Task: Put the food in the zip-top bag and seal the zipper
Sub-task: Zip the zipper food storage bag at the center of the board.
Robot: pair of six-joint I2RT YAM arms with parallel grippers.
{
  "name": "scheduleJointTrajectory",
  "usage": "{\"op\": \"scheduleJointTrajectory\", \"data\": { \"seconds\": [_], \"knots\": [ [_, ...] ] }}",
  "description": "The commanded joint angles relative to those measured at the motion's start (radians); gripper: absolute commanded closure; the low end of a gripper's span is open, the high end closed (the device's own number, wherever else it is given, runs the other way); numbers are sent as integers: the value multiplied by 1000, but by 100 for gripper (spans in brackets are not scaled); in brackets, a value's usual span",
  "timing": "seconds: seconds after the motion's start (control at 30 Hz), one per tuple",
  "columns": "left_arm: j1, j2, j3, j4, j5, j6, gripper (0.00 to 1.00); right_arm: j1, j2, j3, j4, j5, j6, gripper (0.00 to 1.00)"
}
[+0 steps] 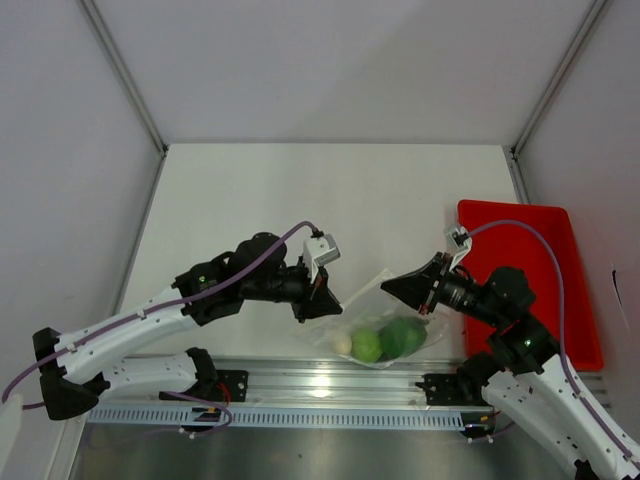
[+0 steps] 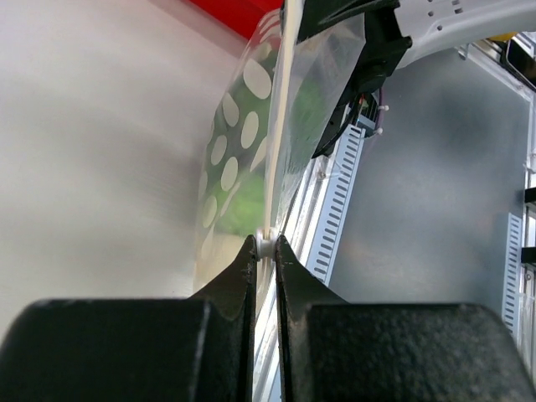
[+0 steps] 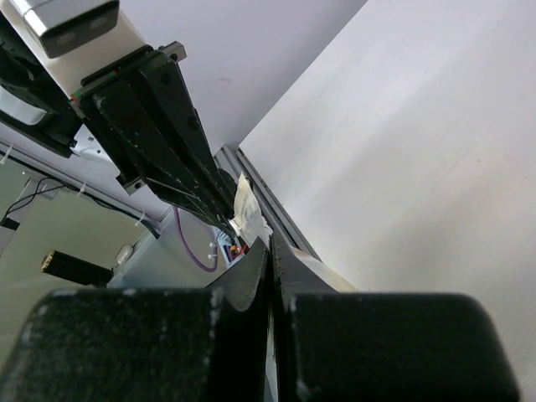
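White arms point(image 1: 120, 330); black joints point(image 1: 212, 282); purple cables point(image 1: 530, 228).

We see the bag point(image 1: 366, 306), clear and crinkly, over the table's point(image 1: 300, 200) near edge. Its belly sags with three pieces side by side inside: a whitish ball point(image 1: 343, 343), a bright green round piece point(image 1: 366, 346) and a darker green piece point(image 1: 405, 336). The zipper point(image 2: 279, 126) runs taut, a thin pale strip. We cannot tell whether it is sealed.

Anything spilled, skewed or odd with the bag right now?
Nothing spilled. The left gripper and right gripper each pinch one end of the zip-top bag at its mouth, food inside. Only oddity: it hangs in the air over the table near edge.
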Motion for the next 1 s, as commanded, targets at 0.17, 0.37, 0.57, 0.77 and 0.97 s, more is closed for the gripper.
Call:
{"op": "scheduleJointTrajectory", "data": {
  "seconds": [0.17,0.37,0.57,0.77,0.97],
  "knots": [
    [10,-31,-39,-70,-20,10,99,-65,-16,74,27,-12,2,100],
    [14,-40,-76,-82,-24,-34,99,-126,-10,91,25,-4,0,100],
    [16,-74,-111,-110,-57,-74,100,-200,29,115,47,-49,-3,100],
    [17,-130,-136,-138,-72,-93,100,-272,96,169,74,-109,0,100],
    [17,-181,-181,-150,-75,-120,99,-337,141,193,93,-153,6,100]
  ]
}}
